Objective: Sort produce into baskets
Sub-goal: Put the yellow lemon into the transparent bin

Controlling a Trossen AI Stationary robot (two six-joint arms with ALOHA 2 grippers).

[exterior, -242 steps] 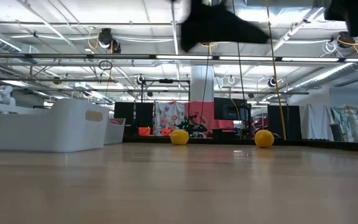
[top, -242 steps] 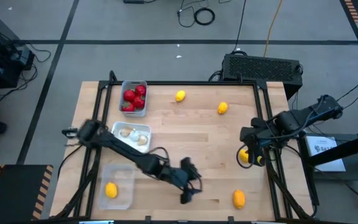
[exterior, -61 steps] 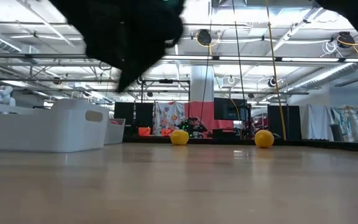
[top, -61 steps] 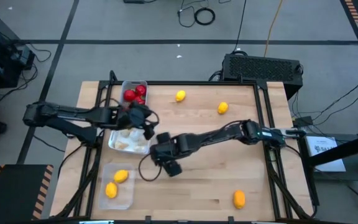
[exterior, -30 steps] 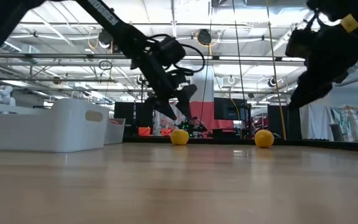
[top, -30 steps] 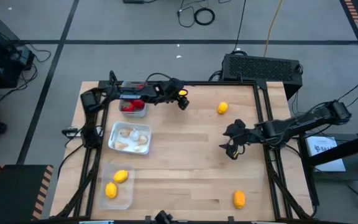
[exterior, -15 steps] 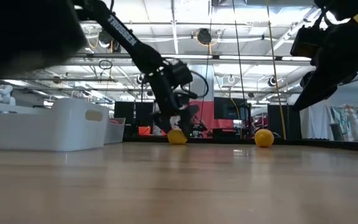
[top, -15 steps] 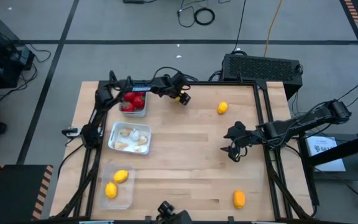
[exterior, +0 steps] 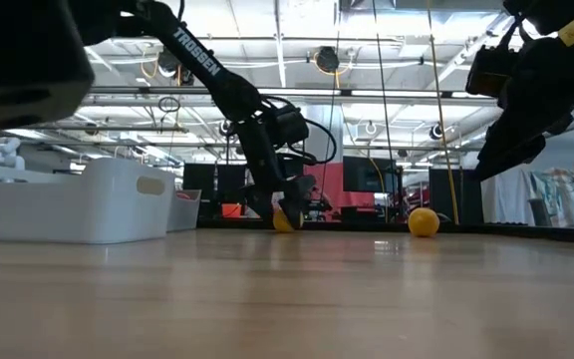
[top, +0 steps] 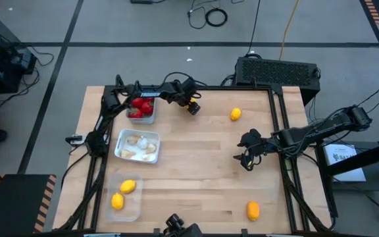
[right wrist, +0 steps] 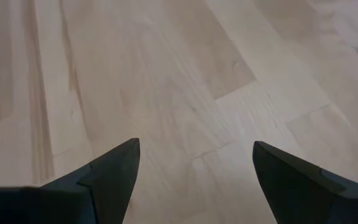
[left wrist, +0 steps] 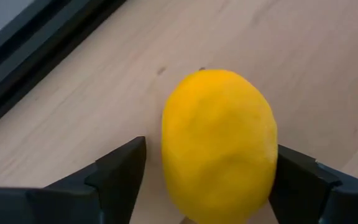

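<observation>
My left gripper (top: 191, 105) is down at the far edge of the tabletop (top: 202, 164), just beside the basket of red fruits, with its fingers (left wrist: 120, 171) spread wide on either side of a yellow lemon (left wrist: 219, 143). In the left wrist view the lemon sits on the wood between the two pads with a gap on the left side only, so I am around it but not clamped on it. In the low view the same gripper (exterior: 285, 204) hangs over that lemon (exterior: 283, 220) and hides most of it.

My right gripper (top: 247, 158) hovers near the right edge of the tabletop, about midway along it, fingers (right wrist: 114, 171) apart and holding nothing; its wrist view shows only bare wood.

Nothing blocks the left gripper's lemon; the grey basket (top: 141, 105) is its closest neighbour, and the arm's cable loops over the tabletop's far edge. I count three baskets down the left side: the grey one at the far left corner with red fruits (top: 139, 108) whose number I cannot tell under the arm, the white basket (top: 137, 146) in the middle with a cluster of garlic bulbs (top: 134, 141) too bunched to count, and the clear basket (top: 122, 196) at the near left corner with two lemons (top: 127, 186).

Loose lemons number three: the one between my left fingers, a second lemon (top: 235, 114) towards the far right, and an orange lemon (top: 252, 210) near the near right corner.
</observation>
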